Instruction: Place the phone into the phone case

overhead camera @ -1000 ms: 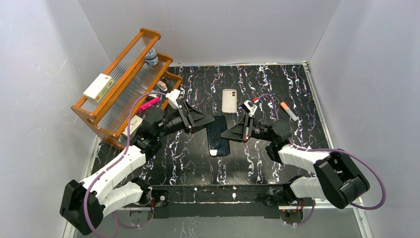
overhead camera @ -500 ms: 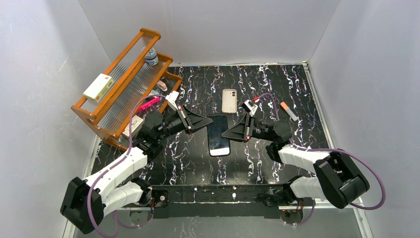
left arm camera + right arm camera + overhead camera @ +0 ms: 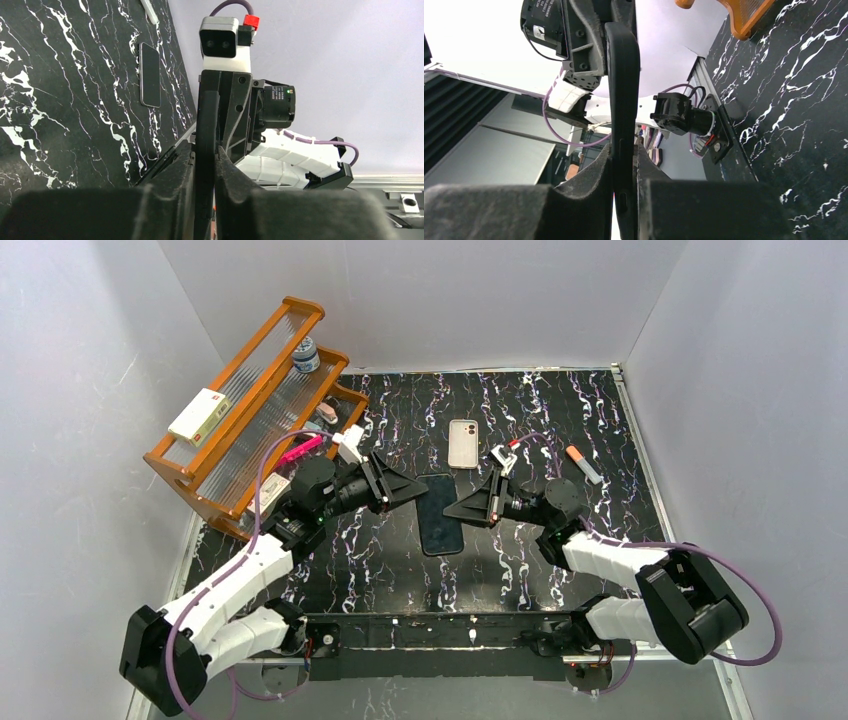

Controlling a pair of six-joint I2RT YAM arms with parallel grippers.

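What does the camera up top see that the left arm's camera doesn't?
Only the top camera shows the orange rack and the whole flat face of the phone, held between the two arms. Only the left wrist camera shows the phone edge-on, pinched in the left tool, with the other arm's little camera looking back at it. Both show the phone, the phone case lying flat beyond it, and the right tool gripping the phone's other side.

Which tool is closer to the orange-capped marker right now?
Right. The right tool, gripping the phone, is left of the marker; the left tool grips the phone's opposite side, farther left.
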